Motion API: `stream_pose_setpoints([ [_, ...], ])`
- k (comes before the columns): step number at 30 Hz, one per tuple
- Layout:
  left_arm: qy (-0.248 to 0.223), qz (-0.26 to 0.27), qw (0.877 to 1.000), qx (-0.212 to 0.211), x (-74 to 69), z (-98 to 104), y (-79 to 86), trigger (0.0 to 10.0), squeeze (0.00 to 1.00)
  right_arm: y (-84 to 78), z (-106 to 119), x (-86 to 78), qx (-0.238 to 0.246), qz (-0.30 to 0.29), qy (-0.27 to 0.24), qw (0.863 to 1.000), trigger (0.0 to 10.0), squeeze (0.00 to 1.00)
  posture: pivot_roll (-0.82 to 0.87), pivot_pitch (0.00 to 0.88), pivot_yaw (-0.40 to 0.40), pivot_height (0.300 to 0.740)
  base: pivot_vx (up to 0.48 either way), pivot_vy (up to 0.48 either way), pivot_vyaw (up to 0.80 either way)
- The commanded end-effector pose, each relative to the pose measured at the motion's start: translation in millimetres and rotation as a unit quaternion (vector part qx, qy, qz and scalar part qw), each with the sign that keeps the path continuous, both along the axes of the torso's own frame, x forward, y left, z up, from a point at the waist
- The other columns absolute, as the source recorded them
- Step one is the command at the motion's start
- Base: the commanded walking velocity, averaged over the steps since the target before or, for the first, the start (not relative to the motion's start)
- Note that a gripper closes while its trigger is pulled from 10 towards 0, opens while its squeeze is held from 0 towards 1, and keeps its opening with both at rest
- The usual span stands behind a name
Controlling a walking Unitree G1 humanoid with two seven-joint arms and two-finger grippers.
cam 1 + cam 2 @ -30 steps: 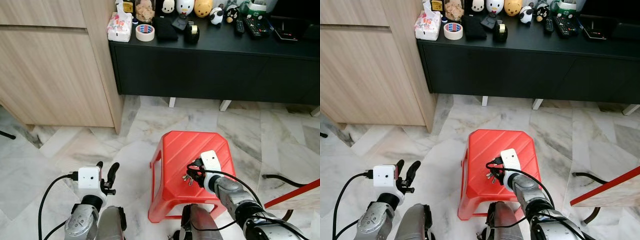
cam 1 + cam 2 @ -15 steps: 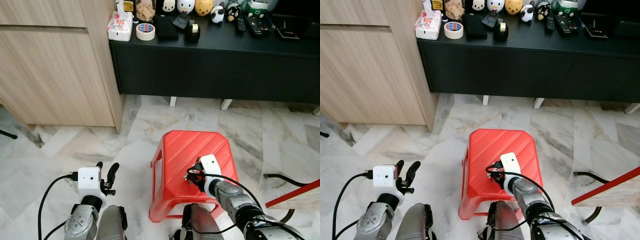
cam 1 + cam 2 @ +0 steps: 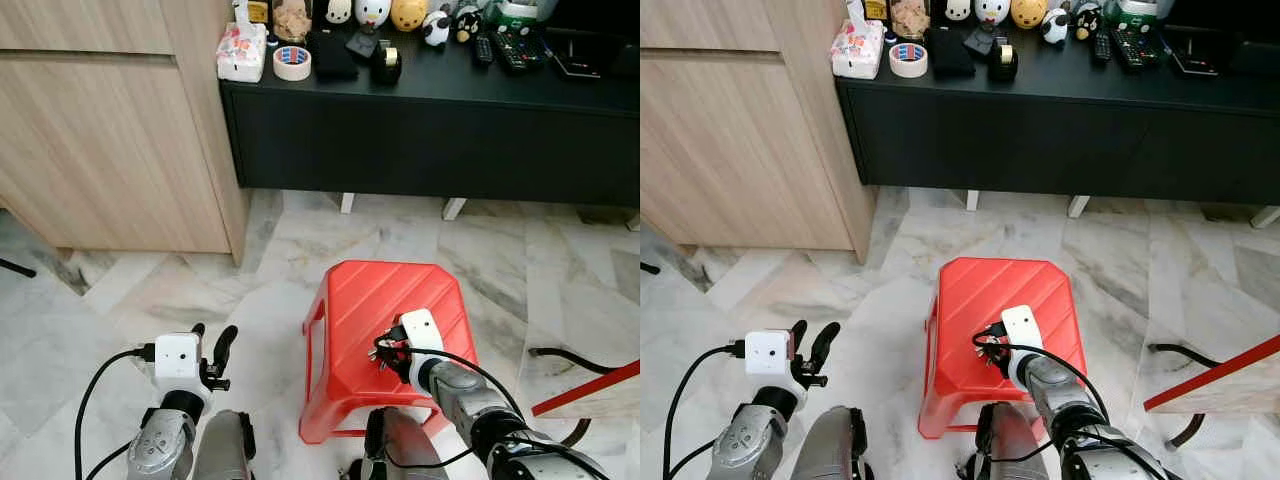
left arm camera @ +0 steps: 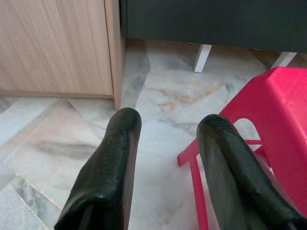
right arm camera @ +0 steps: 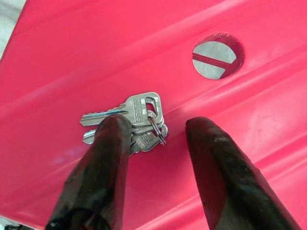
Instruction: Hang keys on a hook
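One keys point(image 5: 136, 120) bunch — one red stool point(image 5: 72, 62).

Keys point(image 5: 136, 120) lie on the red stool point(image 3: 375, 300).

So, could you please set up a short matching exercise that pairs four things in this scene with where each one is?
Things:
1. keys
2. roll of tape
3. left pincer
4. right pincer

Places:
A. on the black cabinet, beside the tissue pack
B. open, hovering over the marble floor
C. lying on the red stool
D. open, one finger over the keys, the other to the right of them

Pairs: 1-C, 2-A, 3-B, 4-D
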State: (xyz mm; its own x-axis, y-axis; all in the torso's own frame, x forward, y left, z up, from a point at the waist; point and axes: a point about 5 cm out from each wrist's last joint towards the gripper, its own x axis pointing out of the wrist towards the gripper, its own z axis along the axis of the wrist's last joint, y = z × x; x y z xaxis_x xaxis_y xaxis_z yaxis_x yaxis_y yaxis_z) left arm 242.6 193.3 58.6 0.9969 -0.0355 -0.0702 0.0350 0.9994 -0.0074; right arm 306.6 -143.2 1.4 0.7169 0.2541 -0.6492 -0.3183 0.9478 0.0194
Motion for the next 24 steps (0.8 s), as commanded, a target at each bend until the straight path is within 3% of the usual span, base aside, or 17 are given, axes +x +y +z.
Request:
stream_pose_setpoints([
  [1, 0.014, -0.002, 1.000, 0.002, -4.9, -5.9, -0.2, 10.0, 0.00, -2.2, -8.0, -7.8, -0.001, -0.003, 0.019, 1.000, 3.2, 0.00, 0.11, 0.218, -0.091, 0.623, 0.000, 0.000, 0.00],
  [3, 0.015, -0.001, 1.000, 0.003, -5.0, -5.9, 0.0, 10.0, 0.00, -1.5, -8.3, -8.2, -0.001, -0.002, 0.020, 1.000, 3.0, 0.00, 0.11, 0.218, -0.090, 0.623, 0.000, 0.000, 0.00],
  [5, 0.016, -0.002, 1.000, 0.006, -5.0, -6.2, 0.2, 10.0, 0.00, 0.0, -9.0, -8.9, 0.001, 0.000, 0.020, 1.000, 1.7, 0.00, 0.11, 0.219, -0.089, 0.623, 0.000, 0.000, 0.00],
  [8, 0.017, -0.004, 1.000, 0.008, -4.8, -6.5, 0.3, 10.0, 0.00, 1.5, -9.8, -9.7, 0.002, 0.002, 0.021, 1.000, 1.3, 0.00, 0.11, 0.218, -0.088, 0.623, 0.000, 0.000, 0.00],
  [24, 0.016, -0.006, 1.000, 0.017, -1.4, -6.3, 0.5, 10.0, 0.00, 1.2, -10.6, -10.5, -0.001, 0.000, 0.021, 1.000, 1.1, 0.00, 0.11, 0.210, -0.086, 0.623, 0.000, 0.000, 0.00],
])
